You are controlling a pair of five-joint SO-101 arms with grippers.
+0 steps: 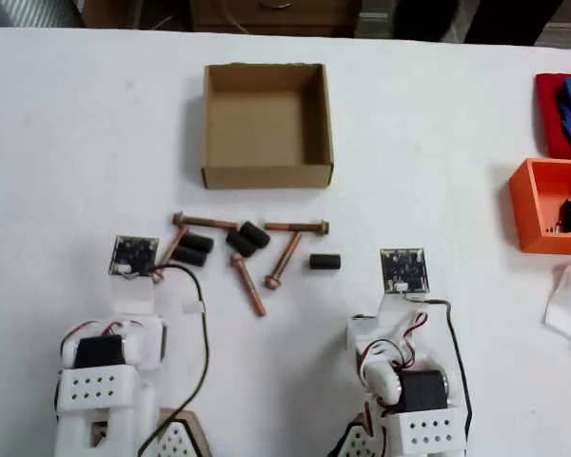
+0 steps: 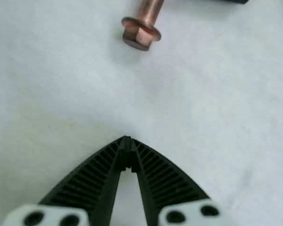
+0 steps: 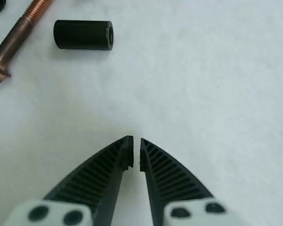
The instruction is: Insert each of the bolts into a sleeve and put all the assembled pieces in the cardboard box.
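While copper metal bolts (image 1: 248, 285) & black tube sleeves (image 1: 325, 261) lie loose, nothing is gripped.
L gripper (image 2: 127, 146) tips touching; R gripper (image 3: 133, 148) tips nearly touching.

Bolts (image 1: 248, 285) copper-brown with a metallic sheen. Sleeves (image 1: 324, 261) matte black. Cardboard box (image 1: 266, 176) plain tan-brown. Tabletop (image 1: 76, 143) white. Bin (image 1: 530, 211) right of the box bright orange; cloth (image 1: 550, 109) behind it red and blue. Jaws black, ribbed, on white mounts
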